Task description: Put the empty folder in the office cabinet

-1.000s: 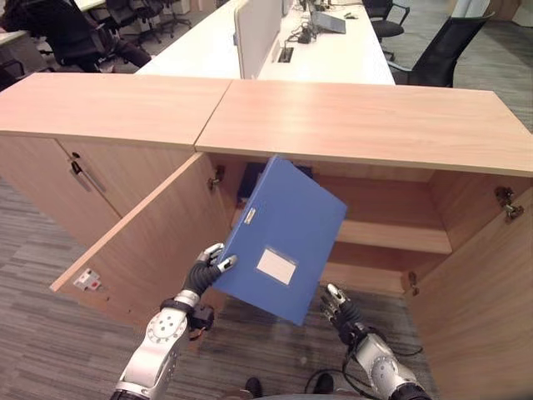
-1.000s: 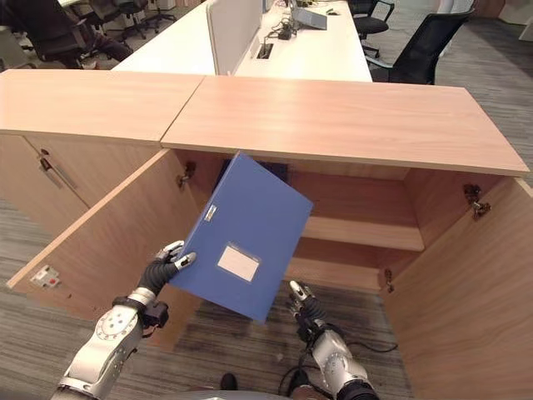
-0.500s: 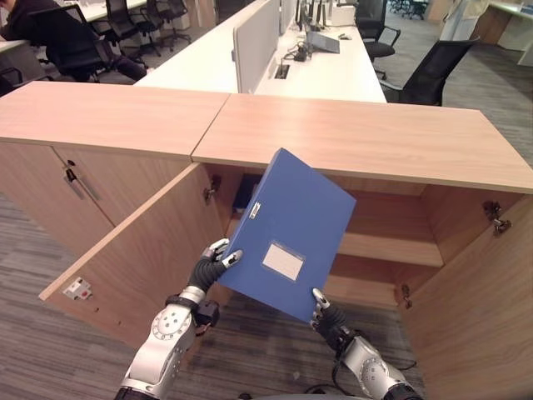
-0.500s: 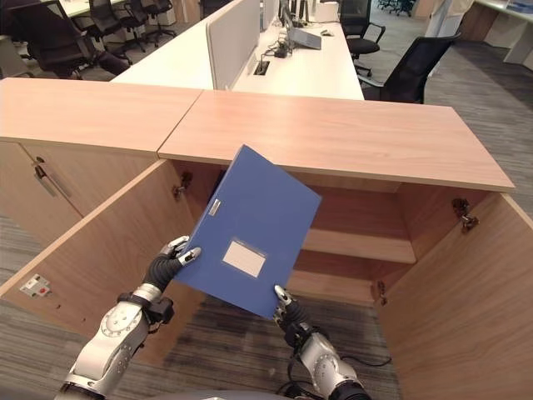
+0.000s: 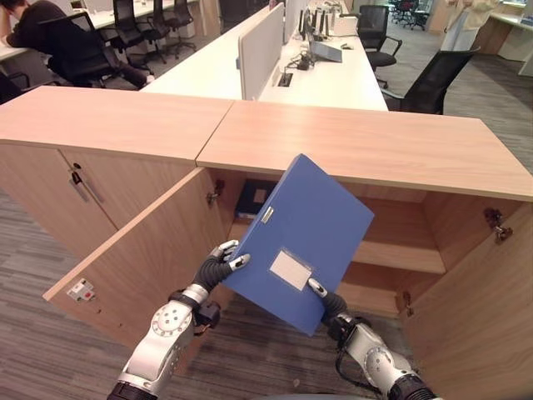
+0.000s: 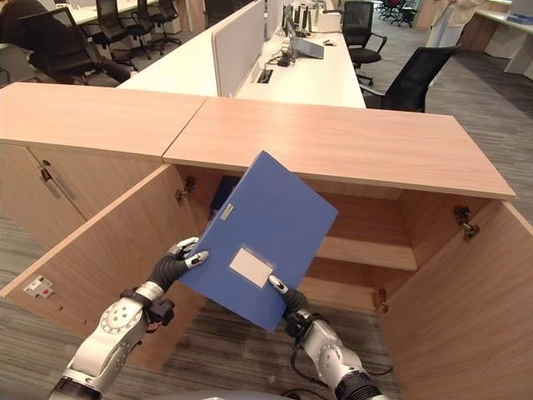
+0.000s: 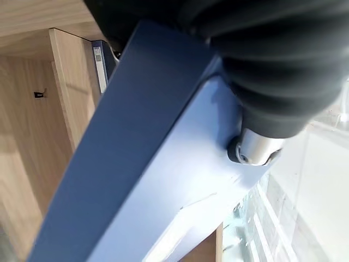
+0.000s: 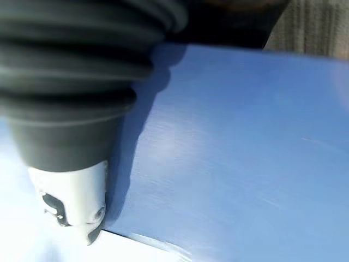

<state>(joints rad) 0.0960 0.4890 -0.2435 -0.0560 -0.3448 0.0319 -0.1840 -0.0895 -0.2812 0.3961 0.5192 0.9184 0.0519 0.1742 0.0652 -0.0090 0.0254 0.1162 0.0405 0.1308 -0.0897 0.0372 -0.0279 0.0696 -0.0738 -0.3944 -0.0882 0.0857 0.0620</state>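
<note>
No readable text or numbers

The folder [image 5: 301, 240] carries a blank pale label [image 5: 290, 270] at its six o'clock edge; no legible print on it.

far beyond the hands: long white desk [image 5: 333, 71] with a grey divider panel [image 5: 260, 37], black office chairs [image 5: 433, 79] beside it, seated person [image 5: 33, 25] off to the left.

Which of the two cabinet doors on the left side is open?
The right-hand door, beside the blue folder, swings outward; the door with the handle stays closed.
</note>
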